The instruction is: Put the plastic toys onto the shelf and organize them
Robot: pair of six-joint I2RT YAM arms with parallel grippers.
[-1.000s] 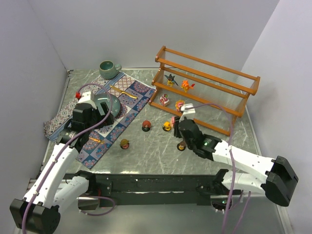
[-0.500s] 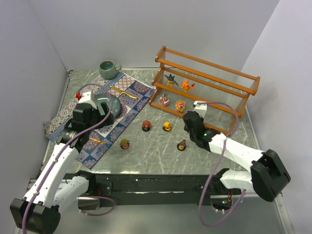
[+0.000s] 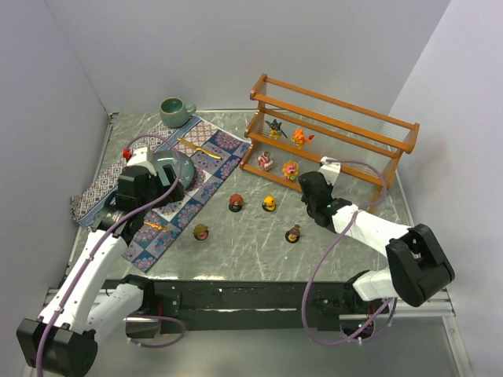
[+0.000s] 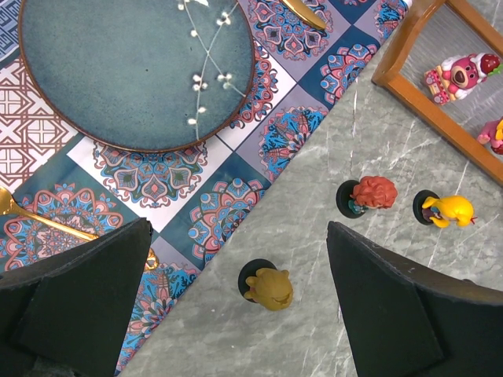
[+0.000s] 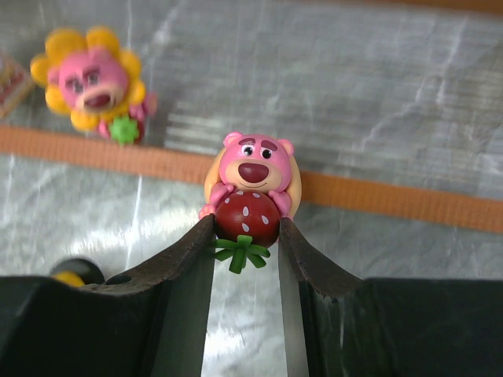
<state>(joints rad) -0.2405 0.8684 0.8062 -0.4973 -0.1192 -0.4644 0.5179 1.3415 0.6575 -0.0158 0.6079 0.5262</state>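
Bright even light, soft shadows, faint glare on the tabletop [image 3: 251, 243].

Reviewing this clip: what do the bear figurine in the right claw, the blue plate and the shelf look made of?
Pink bear figurine in the right claw: smooth moulded plastic, soft sheen. Blue plate: probably glazed ceramic, mottled teal with a brown rim. Shelf: orange-stained wood frame; clear ribbed panels, plastic or glass.

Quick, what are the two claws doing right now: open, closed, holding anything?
Left gripper: jaws open, holding nothing.
Right gripper: jaws shut on the pink bear.
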